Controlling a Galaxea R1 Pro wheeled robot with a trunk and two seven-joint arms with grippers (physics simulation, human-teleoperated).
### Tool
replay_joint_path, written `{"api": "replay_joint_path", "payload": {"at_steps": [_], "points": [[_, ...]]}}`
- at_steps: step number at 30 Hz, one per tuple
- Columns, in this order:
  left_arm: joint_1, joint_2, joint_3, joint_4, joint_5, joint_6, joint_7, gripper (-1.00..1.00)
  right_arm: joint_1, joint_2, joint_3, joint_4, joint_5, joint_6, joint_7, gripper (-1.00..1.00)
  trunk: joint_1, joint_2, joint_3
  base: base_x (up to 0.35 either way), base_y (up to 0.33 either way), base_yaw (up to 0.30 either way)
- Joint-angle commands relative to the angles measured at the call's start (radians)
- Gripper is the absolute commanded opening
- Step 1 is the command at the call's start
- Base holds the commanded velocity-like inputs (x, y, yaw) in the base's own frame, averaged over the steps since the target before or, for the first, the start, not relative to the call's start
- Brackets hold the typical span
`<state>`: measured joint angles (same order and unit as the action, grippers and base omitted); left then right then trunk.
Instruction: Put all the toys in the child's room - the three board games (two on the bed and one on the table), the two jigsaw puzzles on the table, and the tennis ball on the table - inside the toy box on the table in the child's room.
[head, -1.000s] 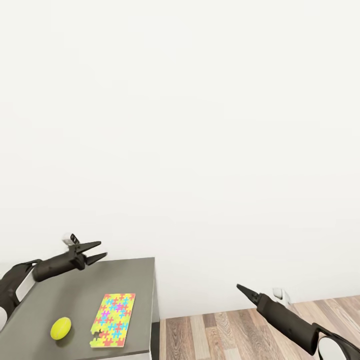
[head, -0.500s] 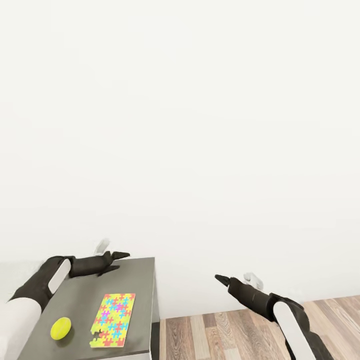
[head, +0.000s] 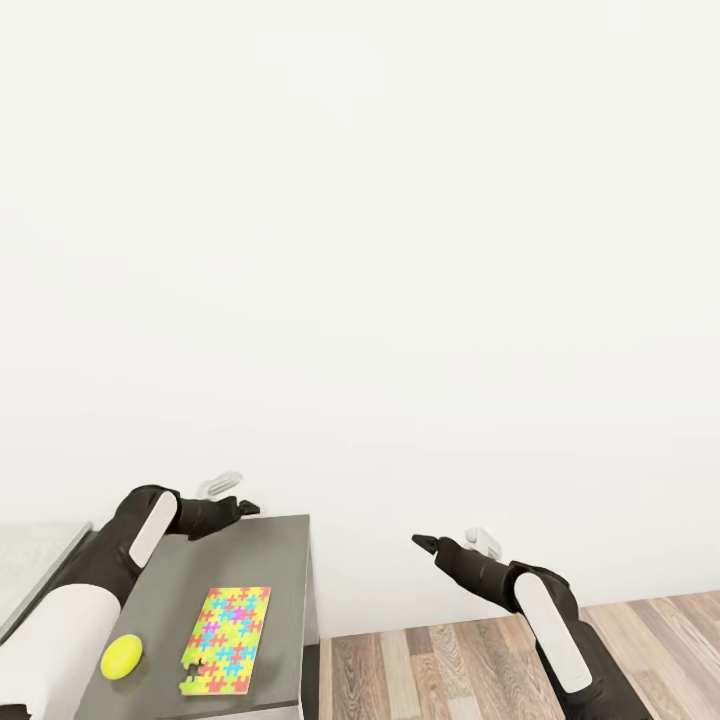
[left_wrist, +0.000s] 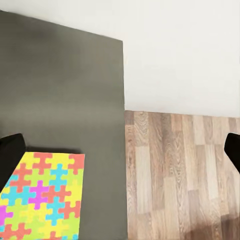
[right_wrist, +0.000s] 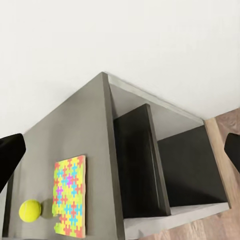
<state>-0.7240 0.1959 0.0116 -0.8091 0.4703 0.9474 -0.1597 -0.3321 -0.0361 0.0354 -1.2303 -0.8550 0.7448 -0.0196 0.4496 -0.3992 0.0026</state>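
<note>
Worktop (head: 285, 560) sits at my lower left, its back edge against the wall (head: 400, 250). On it: ball (head: 122, 656) near the front, puzzle (head: 227, 626) just right of the ball, apart from it, lying flat. My left end effector (head: 246, 508) hangs over the worktop's back edge, behind the puzzle. My right end effector (head: 422, 542) is off the worktop to its right, over the floor (head: 480, 660), well apart from the left one. Floor runs right of the worktop up to the wall.
</note>
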Motion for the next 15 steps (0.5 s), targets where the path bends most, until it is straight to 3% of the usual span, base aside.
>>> {"api": "replay_joint_path", "payload": {"at_steps": [1, 10, 15], "points": [[0.0, 0.0, -0.001, -0.004, -0.008, 0.003, 0.0, 1.0, -0.002, -0.001, 0.001, 0.0, -0.003, 0.001, -0.002, 1.0, 0.0, -0.001, 0.0, 0.0, 0.0, 0.0], [0.001, 0.002, -0.008, -0.002, -0.011, -0.006, 0.018, 1.0, -0.007, -0.001, 0.004, 0.001, 0.0, -0.001, 0.001, 1.0, 0.0, -0.001, 0.0, 0.0, 0.0, 0.0], [0.002, -0.006, -0.029, 0.011, -0.035, -0.016, 0.031, 1.0, -0.007, 0.001, 0.004, 0.003, 0.048, -0.003, 0.002, 1.0, 0.0, -0.001, 0.0, 0.0, 0.0, 0.0]]}}
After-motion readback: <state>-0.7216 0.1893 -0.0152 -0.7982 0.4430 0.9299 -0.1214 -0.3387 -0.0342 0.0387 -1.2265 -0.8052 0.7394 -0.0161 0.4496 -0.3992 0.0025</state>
